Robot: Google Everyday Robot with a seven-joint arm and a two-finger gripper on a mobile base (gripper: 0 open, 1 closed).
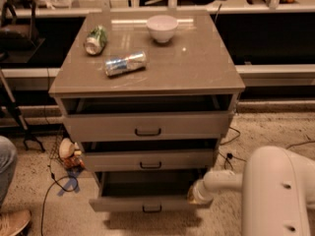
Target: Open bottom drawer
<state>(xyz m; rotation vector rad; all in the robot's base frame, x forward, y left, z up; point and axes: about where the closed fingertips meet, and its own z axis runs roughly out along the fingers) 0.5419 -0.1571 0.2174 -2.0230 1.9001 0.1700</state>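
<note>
The grey-tan cabinet (147,73) has three drawers. The bottom drawer (123,203) is pulled out toward me, farther than the two above, and its dark inside shows. Its small black bar handle (151,209) is at the front centre. The middle drawer (147,160) and the top drawer (147,126) stand slightly out. My white arm (275,191) comes in from the lower right. The gripper (193,194) is at the right end of the bottom drawer's front panel, at its top edge.
On the cabinet top lie a green can (96,39), a blue-and-silver can (125,63) and a white bowl (162,28). Cables and a small object (69,154) lie on the floor at the left. A person's leg and shoe (10,200) are at the far left.
</note>
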